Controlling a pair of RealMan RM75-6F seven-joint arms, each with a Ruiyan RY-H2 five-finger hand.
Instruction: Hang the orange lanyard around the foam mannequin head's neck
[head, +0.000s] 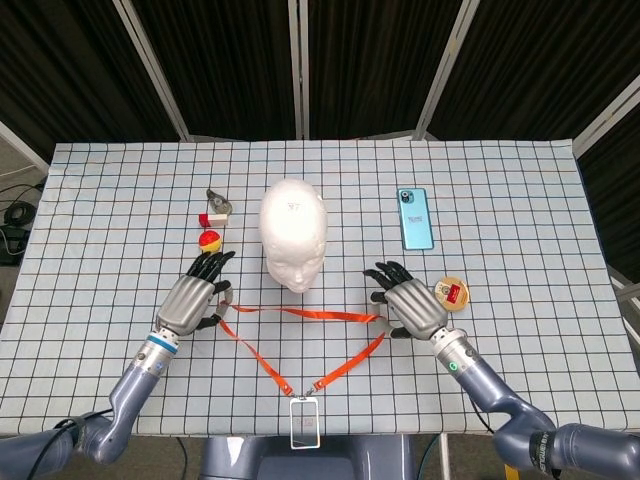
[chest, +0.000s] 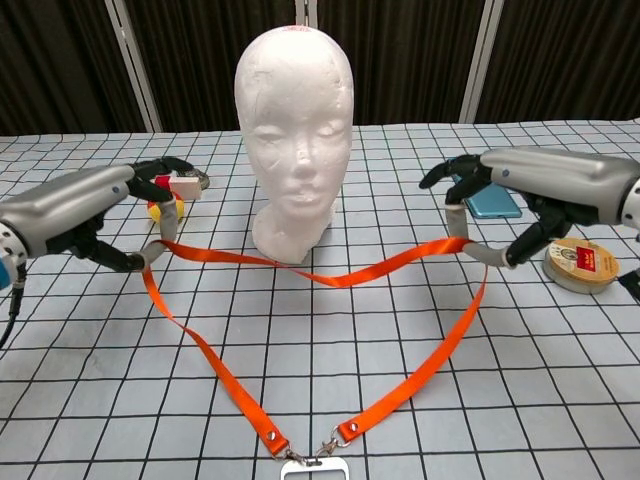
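Lanyard (chest: 330, 275) strap was pinched at each upper corner, by the left robot hand (chest: 95, 215) at nine o'clock and the right robot hand (chest: 500, 205) at three o'clock, so the loop was held wide before the mannequin head (chest: 293, 130), badge end on the worktop (chest: 560, 400).

Light was bright and even from overhead, casting only soft, short shadows around the foam mannequin head (head: 294, 229) on the checked cloth. Behind it the curtains stayed near black. Both views were sharp; the chest view bent grid lines slightly toward its edges.
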